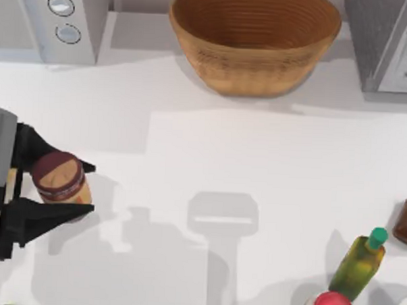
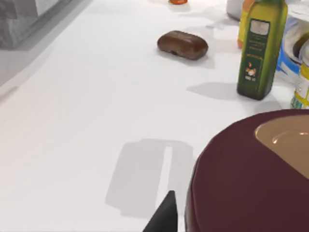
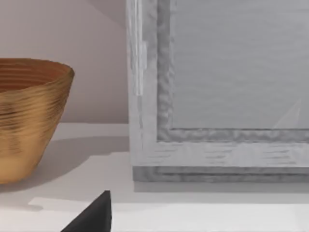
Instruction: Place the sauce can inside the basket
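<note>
— Where is the sauce can (image 1: 59, 178)?
— At the lower left of the top view, between the left gripper (image 1: 61, 190) jaws, which clamp its sides.
— And the basket (image 1: 254, 43)?
— Top centre of the tabletop (image 1: 257, 168), well apart from the can.
— The right gripper?
— Its jaws' state I cannot tell.
</note>
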You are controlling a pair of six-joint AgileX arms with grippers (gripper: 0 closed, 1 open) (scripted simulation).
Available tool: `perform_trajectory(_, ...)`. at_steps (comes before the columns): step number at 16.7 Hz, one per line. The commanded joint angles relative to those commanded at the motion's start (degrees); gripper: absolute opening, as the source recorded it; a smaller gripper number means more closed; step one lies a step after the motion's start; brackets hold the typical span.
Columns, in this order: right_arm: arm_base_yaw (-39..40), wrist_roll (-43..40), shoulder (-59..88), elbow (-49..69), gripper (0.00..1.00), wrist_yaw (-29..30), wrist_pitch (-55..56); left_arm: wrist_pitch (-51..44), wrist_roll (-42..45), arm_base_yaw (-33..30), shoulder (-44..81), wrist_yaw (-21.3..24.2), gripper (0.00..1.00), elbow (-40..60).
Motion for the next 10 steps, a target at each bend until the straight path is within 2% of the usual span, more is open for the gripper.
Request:
perform_trajectory(5, 0.0, 0.0, 0.0, 0.0, 1.00, 0.0, 0.0, 0.5, -0.7, -0.7, 0.6, -0.4, 0.00, 0.8)
perform_trajectory(7, 0.0, 0.0, 0.0, 0.0, 1.00, 0.0, 0.0, 2.1, -3.8, -2.4, 2.0, -2.3, 0.00, 3.1)
perform_trajectory(10, 0.0, 0.0, 0.0, 0.0, 1.00, 0.0, 0.0, 7.0, -12.9, -6.6, 6.2, -7.6, 0.00, 9.6)
